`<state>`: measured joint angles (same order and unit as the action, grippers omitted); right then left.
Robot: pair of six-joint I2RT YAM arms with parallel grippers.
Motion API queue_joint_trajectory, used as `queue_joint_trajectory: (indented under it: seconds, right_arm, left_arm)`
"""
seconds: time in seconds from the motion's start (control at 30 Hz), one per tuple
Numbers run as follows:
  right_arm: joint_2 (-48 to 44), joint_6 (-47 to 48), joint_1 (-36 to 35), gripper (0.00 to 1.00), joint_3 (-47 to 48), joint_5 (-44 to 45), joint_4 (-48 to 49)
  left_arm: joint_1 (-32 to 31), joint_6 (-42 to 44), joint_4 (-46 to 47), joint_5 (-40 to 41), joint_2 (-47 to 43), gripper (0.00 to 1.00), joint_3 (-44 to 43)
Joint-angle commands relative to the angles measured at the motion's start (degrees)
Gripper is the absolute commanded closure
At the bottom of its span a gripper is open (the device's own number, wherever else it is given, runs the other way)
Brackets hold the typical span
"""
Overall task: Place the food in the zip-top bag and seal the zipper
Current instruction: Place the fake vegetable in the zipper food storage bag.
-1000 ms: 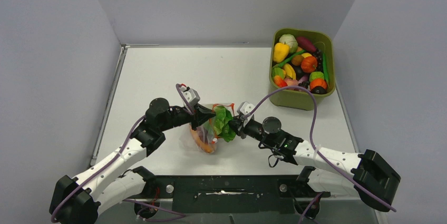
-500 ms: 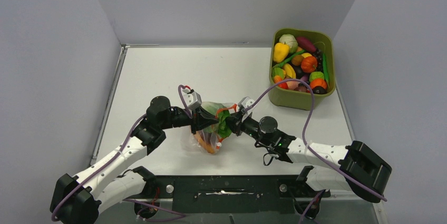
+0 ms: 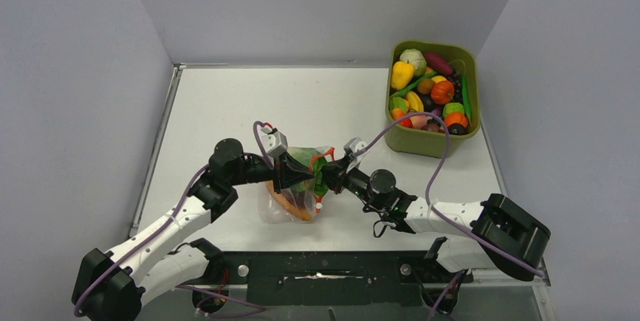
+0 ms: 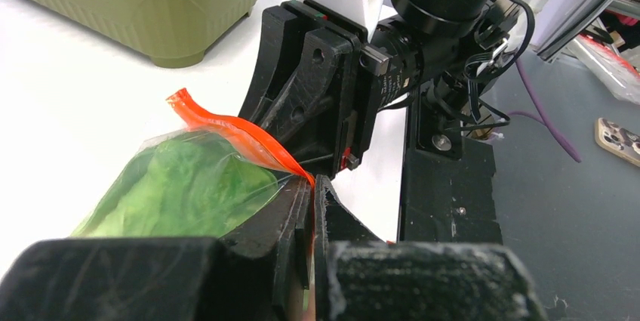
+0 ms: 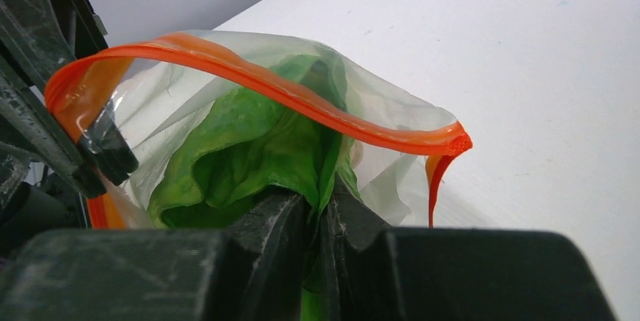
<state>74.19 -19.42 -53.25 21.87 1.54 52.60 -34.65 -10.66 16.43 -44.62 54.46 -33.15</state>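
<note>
Now the left gripper clamps the zipper; the right gripper, jaws nearly together, grips lettuce partly inside the bag.

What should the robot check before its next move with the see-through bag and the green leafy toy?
1. The left gripper pinches the orange-red zipper strip of the clear crinkly plastic bag: ok.
2. The bag mouth gapes open, with the strip arching over the toy: ok.
3. The right gripper is shut on the green leafy toy lettuce: ok.
4. The lettuce is wholly inside the bag: cannot tell.
5. The zipper is pressed closed: not ok.
</note>
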Motion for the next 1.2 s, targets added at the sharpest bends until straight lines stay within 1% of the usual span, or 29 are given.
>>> queue_joint_trajectory:
  seconds: [0.0, 0.13, 0.2, 0.4, 0.5, 0.57, 0.7, 0.77, 0.83, 0.93, 1.03, 1.1, 1.17]
  right_arm:
    - [3.0, -3.1, -1.1, 1.0, 2.1, 3.6, 9.5]
    - [6.2, -6.1, -1.0, 1.0, 1.0, 6.0, 14.9]
    - [7.1, -6.2, -1.1, 1.0, 1.1, 7.0, 15.1]
    - [8.2, -7.1, -1.0, 1.0, 1.2, 11.2, 13.4]
    - [8.6, -7.5, -0.8, 0.97, 1.4, 11.0, 12.7]
    - [8.0, -6.9, -1.0, 0.92, 2.1, 10.6, 9.8]
    - [2.2, -7.6, -0.9, 0.75, 4.6, 12.1, -2.3]
    - [-1.7, -7.8, -0.9, 0.68, 6.6, 13.7, -11.1]
    - [-5.4, -10.3, -0.9, 0.59, 9.1, 16.1, -20.4]
    - [-9.5, -15.8, -0.5, 0.54, 14.7, 19.6, -36.6]
    - [-11.4, -18.2, -0.5, 0.5, 20.9, 20.7, -50.6]
    - [-12.5, -20.6, -0.5, 0.48, 22.9, 21.3, -55.7]
    - [-13.7, -22.6, -0.5, 0.48, 23.3, 21.1, -57.9]
  left_arm:
    - [0.1, -2.5, 8.2, -2.6, -0.6, 1.0, -0.1]
    - [0.1, -9.7, 16.6, -3.7, -0.8, 1.0, 1.5]
    - [0.1, -11.3, 18.5, -4.2, -0.9, 1.0, 2.2]
    - [0.2, -11.0, 18.3, -4.0, -1.8, 1.0, 4.3]
    - [0.2, -10.8, 18.4, -3.8, -2.1, 1.0, 4.6]
    - [0.2, -9.0, 15.4, -3.0, -2.0, 1.0, 4.0]
    - [0.3, -2.9, 5.4, 2.8, -2.2, 1.0, 1.1]
    - [0.3, -0.9, 2.7, 6.2, -2.6, 1.0, -0.2]
    - [0.5, -0.3, 1.7, 9.2, -2.9, 1.0, -0.6]
    - [0.7, -0.7, 2.3, 11.7, -3.4, 1.0, -1.1]
    - [0.8, -1.3, 1.8, 14.1, -3.8, 1.0, -1.7]
    - [1.0, -1.6, 0.6, 16.1, -3.9, 1.0, -2.4]
    - [1.0, -2.5, 0.3, 17.4, -4.6, 1.0, -2.5]
